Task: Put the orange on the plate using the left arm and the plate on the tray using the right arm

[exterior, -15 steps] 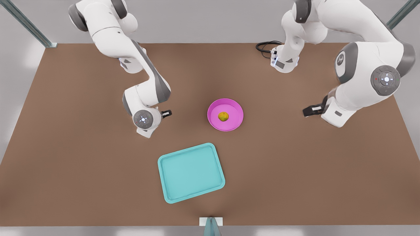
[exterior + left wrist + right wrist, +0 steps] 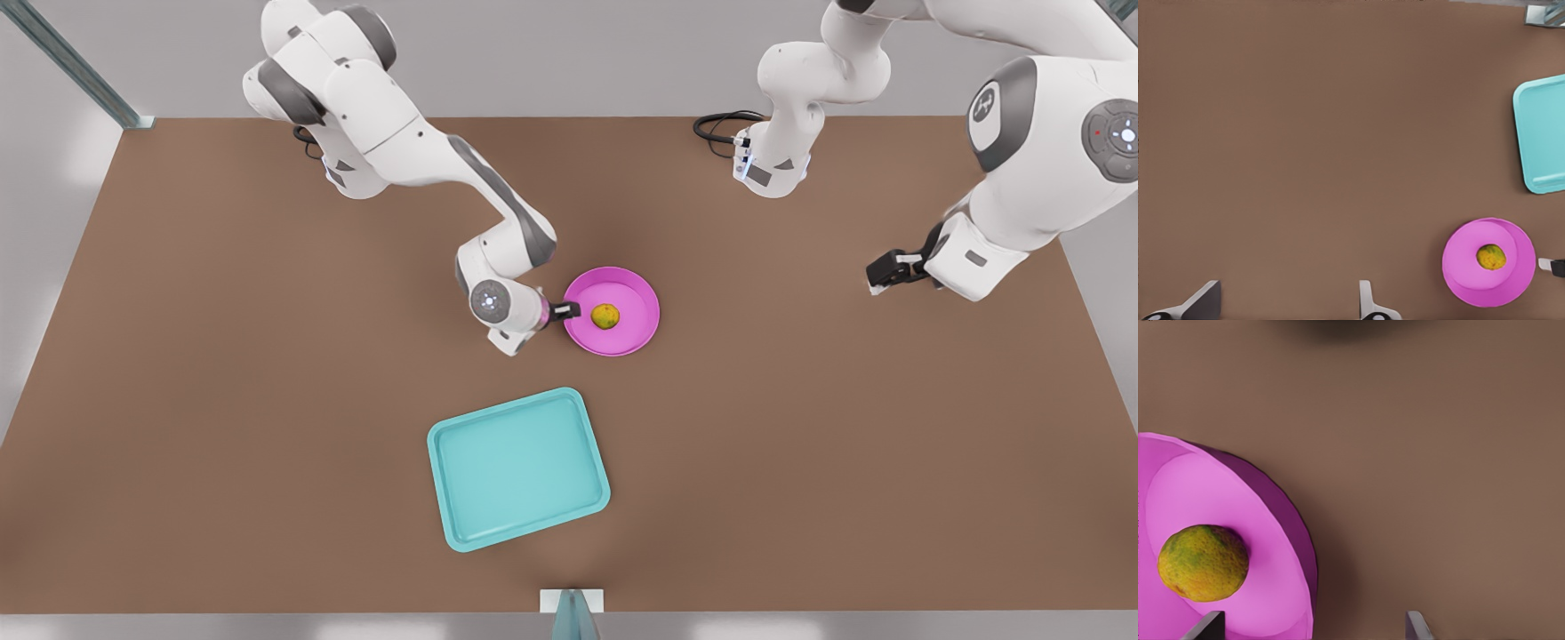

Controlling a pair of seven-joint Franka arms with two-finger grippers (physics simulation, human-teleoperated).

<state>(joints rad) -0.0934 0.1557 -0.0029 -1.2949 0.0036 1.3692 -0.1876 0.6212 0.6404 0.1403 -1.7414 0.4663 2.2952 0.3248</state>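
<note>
While the orange sits near the middle of the plate, the right gripper is at the plate's rim on the front view's left, fingers spread in its wrist view, one over the dish and one over bare table, so they straddle the rim with nothing gripped yet. That rim is the place to take hold: the dish looks stiff and light, shallow, likely a bit slick, and the loose round fruit could roll if it tips, so a level carry seems wise. Over at the front view's right, the left gripper waits well clear, raised above the table, jaws parted and empty. Nearer the camera the tray lies with nothing in it, apart from the plate, which hasn't reached it yet
</note>
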